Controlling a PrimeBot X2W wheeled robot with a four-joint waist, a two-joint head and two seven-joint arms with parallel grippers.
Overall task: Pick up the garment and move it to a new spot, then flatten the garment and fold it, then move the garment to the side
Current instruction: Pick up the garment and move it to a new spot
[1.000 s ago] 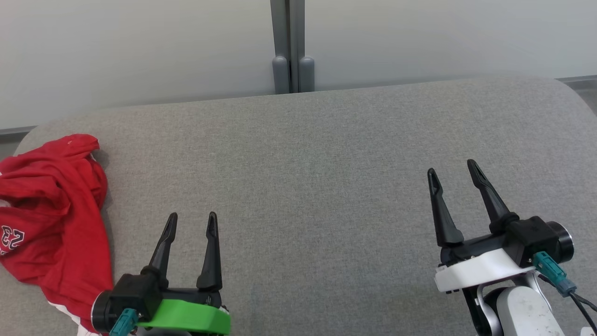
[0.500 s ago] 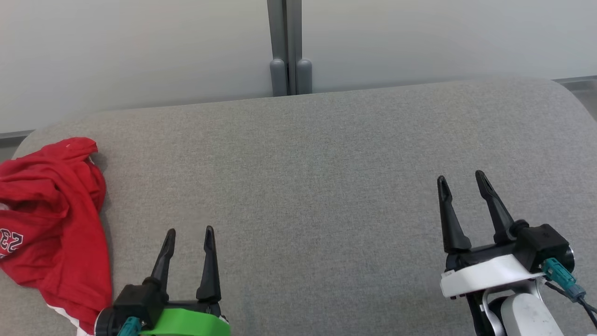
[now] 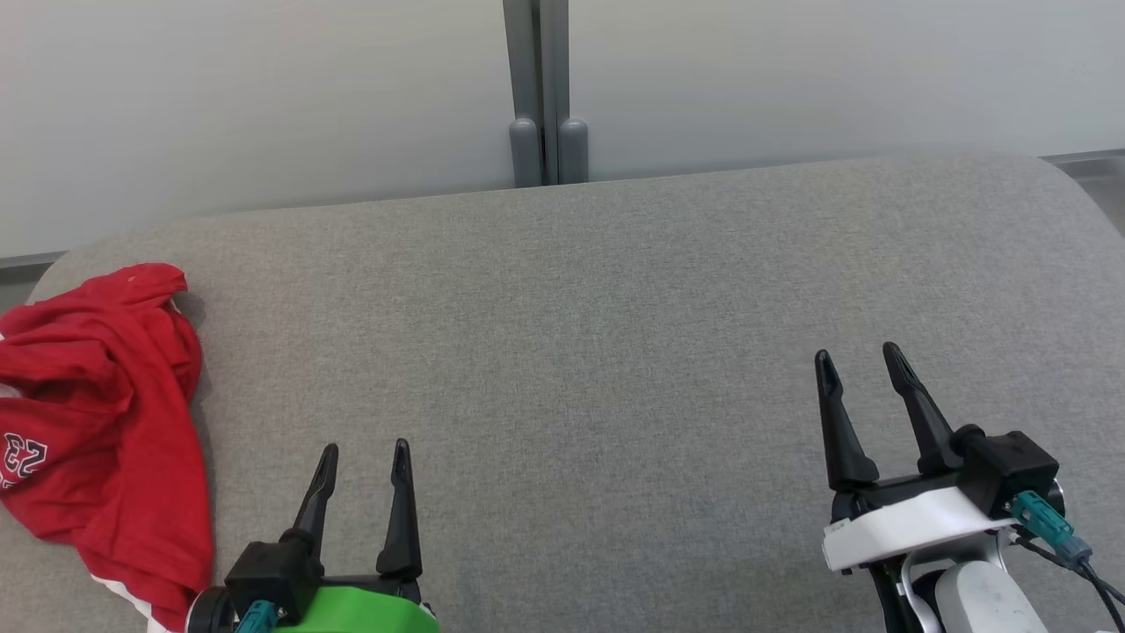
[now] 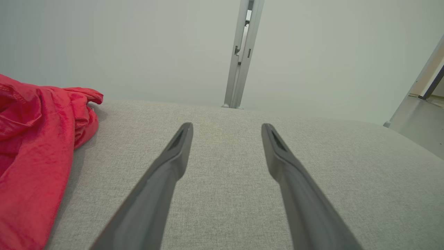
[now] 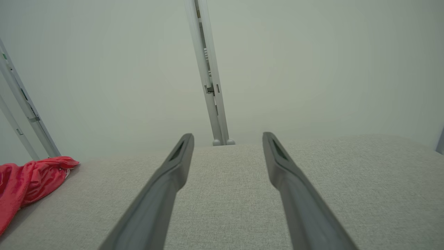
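one red garment (crumpled), left of left gripper, apart

Your left gripper of two long, tapering black fingers sits on a bright green mount; your right gripper matches on a white mount above a pale grey forearm; teal plug connectors, black cable.

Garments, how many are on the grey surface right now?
1. The red garment lies crumpled at the left end of the grey surface, left of the left gripper. Its folds could hide something beneath.
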